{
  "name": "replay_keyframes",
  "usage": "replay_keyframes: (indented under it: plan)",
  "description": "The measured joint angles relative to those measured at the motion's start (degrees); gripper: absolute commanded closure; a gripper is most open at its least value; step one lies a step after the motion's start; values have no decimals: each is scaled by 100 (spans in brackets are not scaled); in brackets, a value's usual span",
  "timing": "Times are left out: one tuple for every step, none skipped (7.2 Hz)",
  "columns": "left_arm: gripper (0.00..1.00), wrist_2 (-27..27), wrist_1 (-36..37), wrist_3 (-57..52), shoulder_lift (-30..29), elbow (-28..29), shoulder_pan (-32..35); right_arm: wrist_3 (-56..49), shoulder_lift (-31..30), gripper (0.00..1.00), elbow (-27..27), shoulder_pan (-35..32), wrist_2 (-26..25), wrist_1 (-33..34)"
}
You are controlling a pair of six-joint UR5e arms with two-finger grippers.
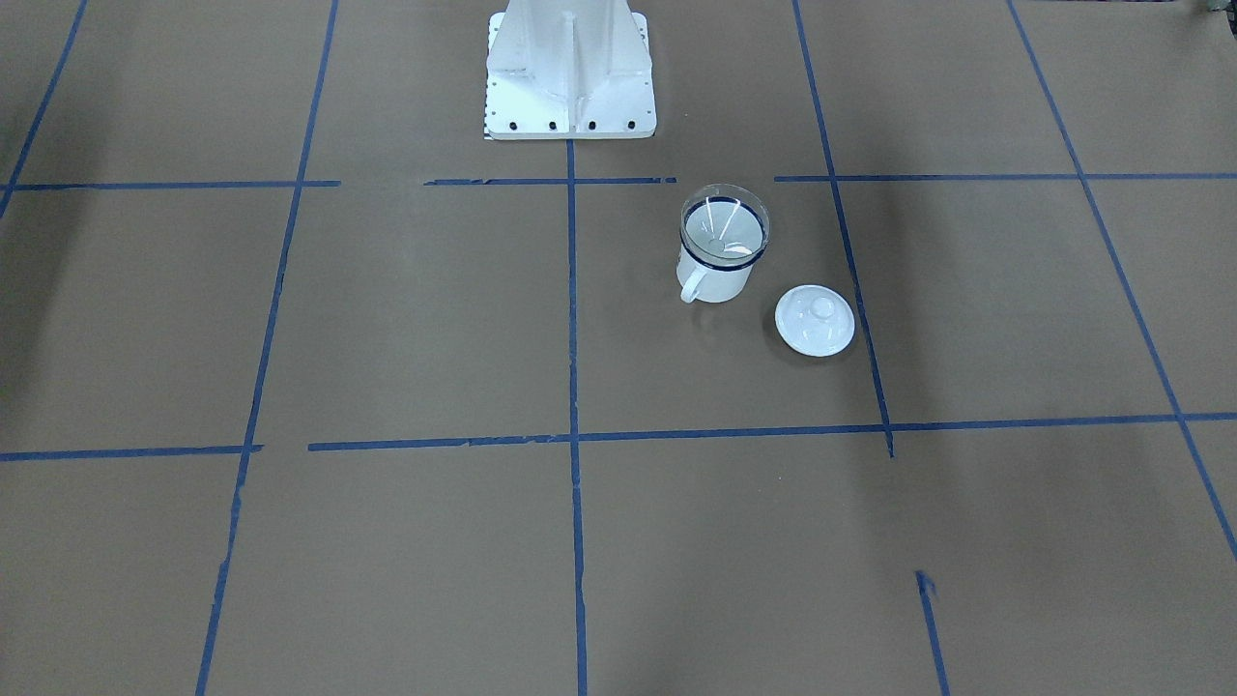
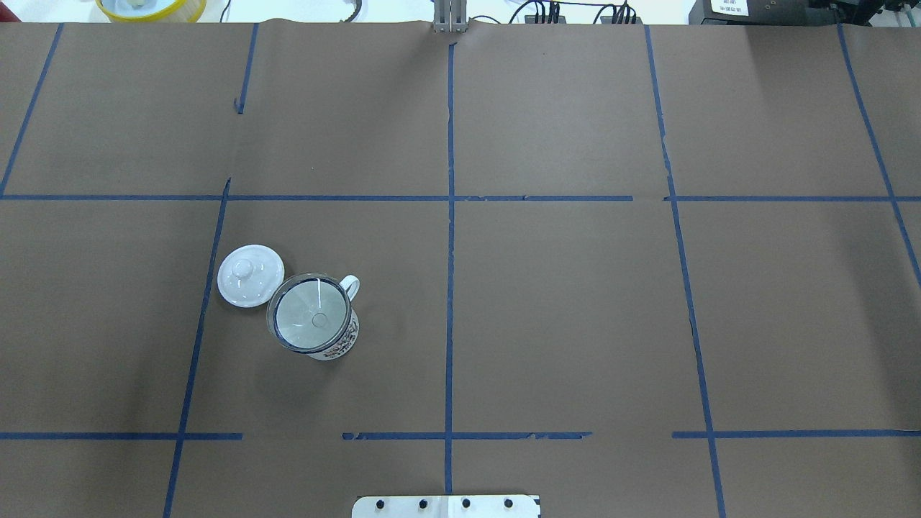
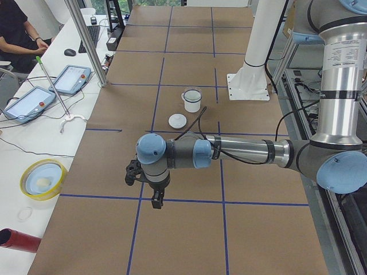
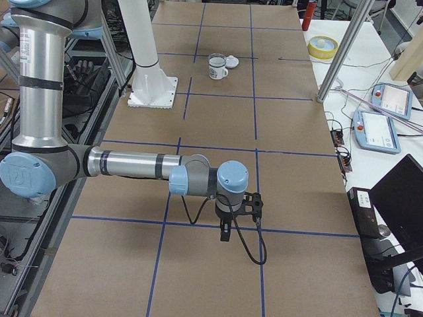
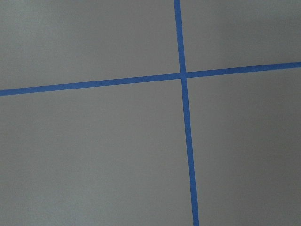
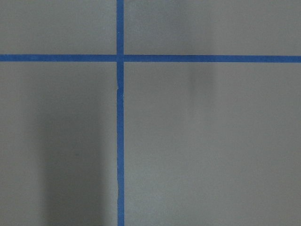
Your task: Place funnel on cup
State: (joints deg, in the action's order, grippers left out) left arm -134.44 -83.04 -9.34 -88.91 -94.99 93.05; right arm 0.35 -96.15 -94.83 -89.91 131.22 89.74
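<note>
- Funnel (image 2: pixel 309 316): clear plastic, wide round rim, seated in the mouth of the cup, stem pointing down inside; lower left of centre in the overhead view, right of centre and upper half in the front-facing view (image 1: pixel 725 224)
- Cup (image 2: pixel 345 339): white enamel mug with dark blue rim, upright on the table; a printed pattern shows on its wall in the overhead view; its handle (image 2: pixel 350 285) points to the upper right there and to the lower left in the front-facing view (image 1: pixel 713 278)
- Lid (image 2: pixel 250 275): round, white, with a knob, lying flat knob-up just beside the cup; upper left of it in the overhead view, lower right of it in the front-facing view (image 1: pixel 815 320)
- Left gripper (image 3: pixel 156 200): centre foreground of the left side view, pointing down above the table, well apart from the cup; its fingers stand wide open; nothing seen in its grasp
- Right gripper (image 4: pixel 225 234): centre foreground of the right side view, pointing down above the table, well apart from the cup; fingers wide open
- Both wrist views: brown paper and a crossing of tape lines (image 5: pixel 183 74) only
- Table (image 2: pixel 575 309): covered in brown paper, marked into a grid with blue tape
- Robot base (image 1: pixel 570 72): white pedestal, top centre of the front-facing view
- Yellow bowl (image 3: pixel 43 179): on the white side bench, lower left of the left side view
</note>
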Motion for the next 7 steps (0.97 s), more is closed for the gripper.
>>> replay_keyframes:
  plan:
    - [0, -3, -35, 10, -18, 41, -3, 0, 0, 0, 0, 0, 0, 0]
    - [0, -3, -67, 12, -15, 91, -5, 0, 1, 0, 0, 0, 0, 0]
    - [0, -4, -84, 9, -10, 145, -6, 0, 3, 0, 0, 0, 0, 0]
    - [0, -4, -93, 11, -7, 177, -6, 0, 2, 0, 0, 0, 0, 0]
    - [0, -4, -95, 14, 1, 180, -6, 0, 1, 0, 0, 0, 0, 0]
    - [0, -4, -93, 18, 3, 168, -6, 0, 0, 0, 0, 0, 0, 0]
    - [0, -4, -91, 24, -2, 154, -6, 0, 0, 0, 0, 0, 0, 0]
